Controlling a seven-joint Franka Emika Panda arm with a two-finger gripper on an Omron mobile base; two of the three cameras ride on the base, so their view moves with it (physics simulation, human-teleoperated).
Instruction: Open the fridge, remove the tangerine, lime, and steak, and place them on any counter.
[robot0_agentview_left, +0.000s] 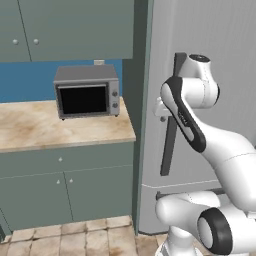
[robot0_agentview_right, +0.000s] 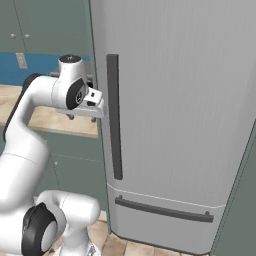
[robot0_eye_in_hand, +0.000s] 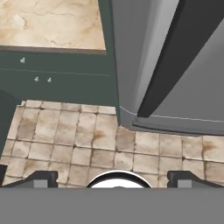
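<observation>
Claw (robot0_eye_in_hand: 112, 177): released, empty | fridge (robot0_agentview_right: 170, 100) shut, handle (robot0_agentview_right: 114, 117) seemingly just beside | tiled floor (robot0_eye_in_hand: 87, 140) open below

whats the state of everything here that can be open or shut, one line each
fridge: door shut, lower drawer shut
microwave: door shut
gripper: open, holding nothing, beside the fridge's dark handle
cabinets under the counter: doors and drawer shut

Both base cameras sit behind the arm, left and right, facing the closed fridge (robot0_agentview_right: 165, 115) and sharing its dark handle (robot0_agentview_right: 114, 115). The hand camera looks steeply down past the handle onto floor tiles (robot0_eye_in_hand: 87, 140).
</observation>
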